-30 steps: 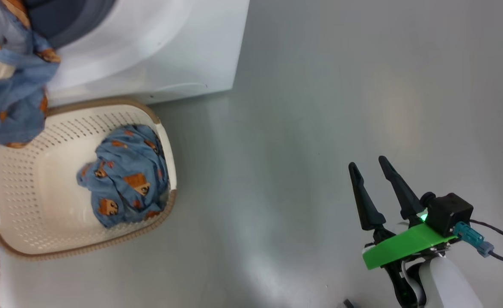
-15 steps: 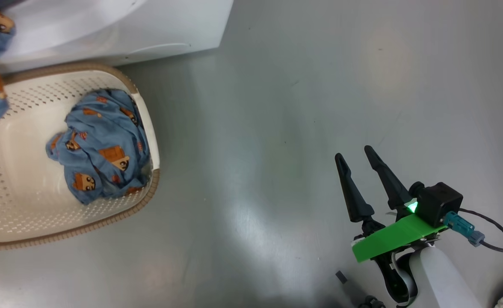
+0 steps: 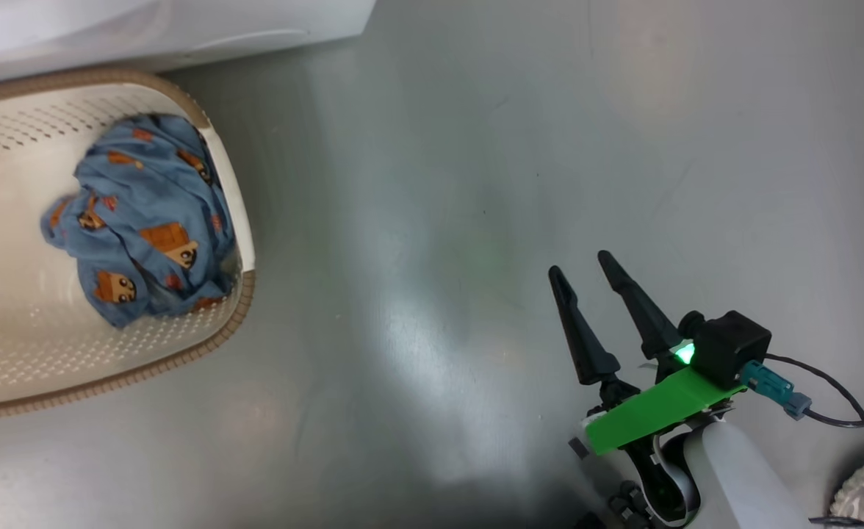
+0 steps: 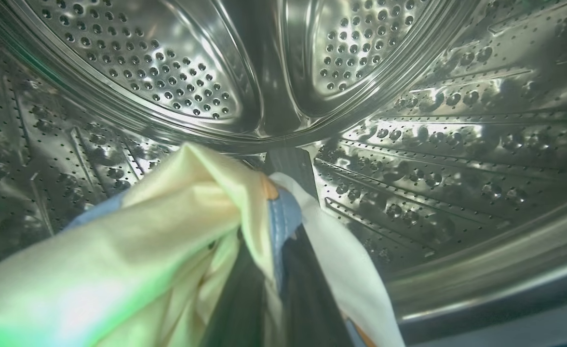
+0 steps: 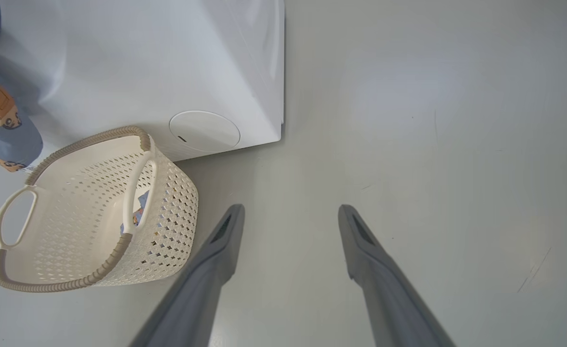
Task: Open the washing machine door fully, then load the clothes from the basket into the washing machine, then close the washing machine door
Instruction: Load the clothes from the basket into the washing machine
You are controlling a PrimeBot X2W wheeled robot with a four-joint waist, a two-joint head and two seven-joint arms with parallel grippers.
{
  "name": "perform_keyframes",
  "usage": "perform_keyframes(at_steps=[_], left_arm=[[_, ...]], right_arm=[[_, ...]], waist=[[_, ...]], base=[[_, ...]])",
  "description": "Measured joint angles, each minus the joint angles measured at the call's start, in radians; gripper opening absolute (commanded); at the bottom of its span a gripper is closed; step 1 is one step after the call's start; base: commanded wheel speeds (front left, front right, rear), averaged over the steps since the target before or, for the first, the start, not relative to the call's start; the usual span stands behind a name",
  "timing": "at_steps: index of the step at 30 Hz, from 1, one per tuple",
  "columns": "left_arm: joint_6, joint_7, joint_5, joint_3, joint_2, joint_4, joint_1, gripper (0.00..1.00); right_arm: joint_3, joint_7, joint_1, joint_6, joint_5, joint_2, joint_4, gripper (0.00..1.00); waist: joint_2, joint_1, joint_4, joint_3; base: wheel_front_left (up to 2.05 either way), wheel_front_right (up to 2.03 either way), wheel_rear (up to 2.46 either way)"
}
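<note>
The cream basket (image 3: 235, 308) stands on the floor at the left of the head view, against the white washing machine (image 3: 145, 29). A bunched light-blue piece of the clothes (image 3: 138, 228) lies in it. In the left wrist view my left gripper (image 4: 271, 250) is inside the perforated steel drum (image 4: 409, 120), shut on a cream and blue piece of clothes (image 4: 168, 231) that drapes over its dark fingers. My right gripper (image 3: 579, 263) hangs open over bare floor, well right of the basket. The washing machine door is out of view.
The right wrist view has the basket (image 5: 168, 193) with its loop handles, the washing machine's lower front (image 5: 168, 58) with a round cover (image 5: 204, 130), and blue cloth (image 5: 4, 120) hanging at the upper left. Grey floor (image 3: 439, 220) stretches wide between basket and right gripper.
The head camera has turned, so basket and machine slid left and up, and the hanging blue cloth left the head view. The right gripper stays open.
</note>
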Motion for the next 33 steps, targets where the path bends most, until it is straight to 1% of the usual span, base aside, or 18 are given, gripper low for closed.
perform_keyframes(at_steps=[3,5,7,11,14,19,21,24,30,31,32,33], left_arm=[[0.000,0.012,0.004,-0.010,0.005,0.017,-0.023,0.00],[0.000,0.006,0.020,-0.027,0.020,0.021,-0.036,0.00],[0.000,-0.047,0.053,-0.058,0.040,0.019,-0.065,0.00],[0.000,-0.145,0.095,-0.108,0.051,-0.024,-0.097,0.00],[0.000,-0.173,0.109,-0.147,0.052,-0.095,-0.111,0.00],[0.000,-0.176,0.107,-0.151,0.072,-0.274,-0.110,0.00],[0.000,-0.176,0.098,-0.132,0.078,-0.309,-0.106,0.00],[0.000,-0.176,0.092,-0.112,0.087,-0.308,-0.075,0.00],[0.000,-0.176,0.080,-0.086,0.080,-0.250,-0.041,0.00],[0.000,-0.176,0.076,-0.082,0.077,-0.233,-0.041,0.16],[0.000,-0.176,0.072,-0.078,0.073,-0.213,-0.041,1.00],[0.000,-0.176,0.070,-0.075,0.068,-0.185,-0.041,1.00]], right_arm=[[0.007,0.000,0.000,0.000,0.004,0.000,0.000,1.00],[0.012,0.000,0.000,0.000,0.010,0.000,0.000,1.00],[0.029,0.000,0.000,0.000,0.012,0.000,0.000,1.00],[0.042,0.000,-0.001,0.000,0.018,0.000,-0.001,1.00],[0.057,0.000,-0.001,0.000,0.028,0.000,-0.002,1.00],[0.068,0.000,-0.022,0.000,0.034,0.000,-0.006,1.00],[0.068,0.000,-0.022,0.000,0.034,0.000,-0.006,1.00],[0.067,0.000,-0.022,0.000,0.035,0.000,-0.003,1.00],[0.065,0.000,-0.022,0.000,0.035,0.000,0.003,1.00],[0.065,0.000,-0.022,0.000,0.034,0.000,0.005,1.00],[0.064,0.000,-0.022,0.000,0.034,0.000,0.007,1.00],[0.063,0.000,-0.022,0.000,0.034,0.000,0.010,1.00]], waist=[[0.0000,-0.0001,-0.003,0.016],[0.0000,0.0000,-0.005,0.030],[0.0000,0.0000,-0.011,0.051],[0.0000,0.0000,-0.021,0.075],[0.0000,0.0000,-0.030,0.088],[0.0000,0.0000,-0.043,0.103],[0.0000,0.0000,-0.045,0.106],[0.0000,-0.0001,-0.041,0.106],[0.0001,0.0000,-0.031,0.091],[0.0000,-0.0001,-0.029,0.088],[0.0000,-0.0001,-0.027,0.086],[0.0001,-0.0001,-0.025,0.083]], base=[[0.00,0.00,0.00],[0.00,0.00,0.00],[0.00,0.00,0.00],[0.00,0.00,0.00],[0.00,0.00,0.00],[0.00,0.00,0.00],[0.00,0.00,0.00],[0.00,0.00,0.00],[0.00,0.00,0.00],[0.00,0.00,0.00],[0.00,0.00,0.00],[0.00,0.00,0.00]])
